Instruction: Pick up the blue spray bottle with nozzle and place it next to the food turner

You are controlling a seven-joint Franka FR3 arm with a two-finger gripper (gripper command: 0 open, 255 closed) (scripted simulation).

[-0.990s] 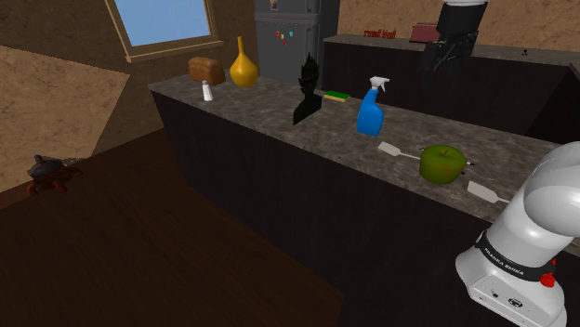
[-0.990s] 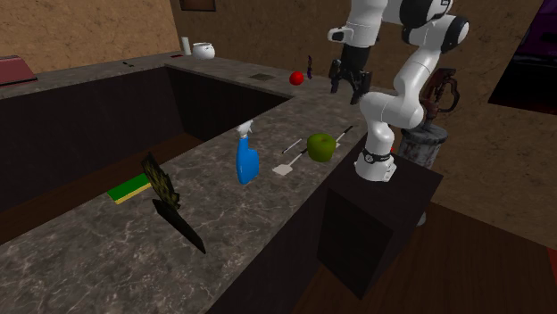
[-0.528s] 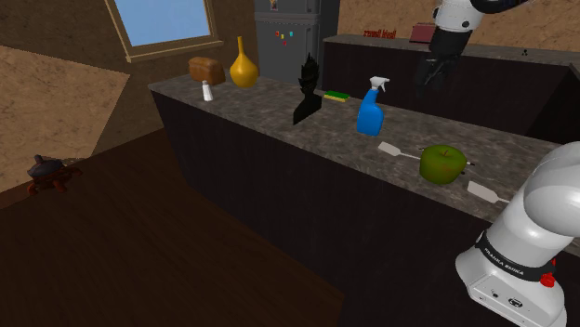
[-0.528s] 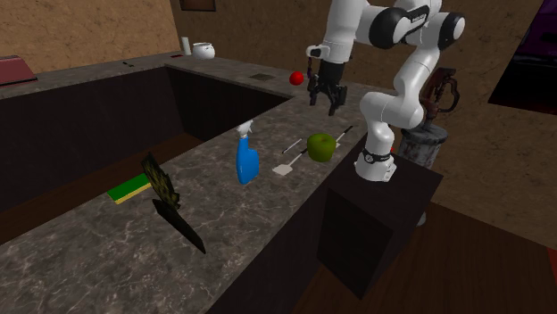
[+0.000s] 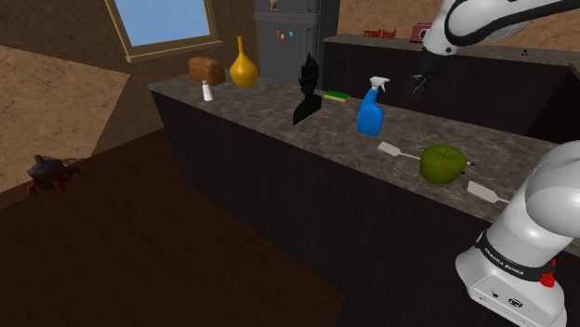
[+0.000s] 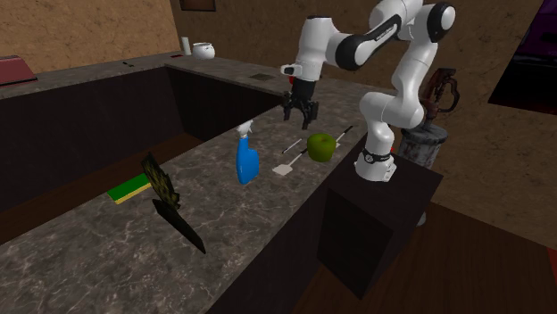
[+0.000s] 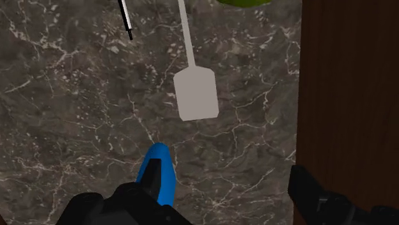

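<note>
The blue spray bottle (image 5: 371,115) stands upright on the worktop (image 5: 270,104), and I cannot tell what it contains. The food turner (image 7: 197,94) lies near it, with bare stone reaching the worktop's edge. My tool (image 6: 299,113) hangs above the bottle, fingers apart, gripping nothing.

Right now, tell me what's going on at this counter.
The white arm holds its black gripper open in the air above the dark marbled counter, gripping nothing. The blue spray bottle stands upright close by, lower down, untouched. A pale food turner lies flat on the counter between the bottle and a green apple. The pick-up is not yet done.
</note>
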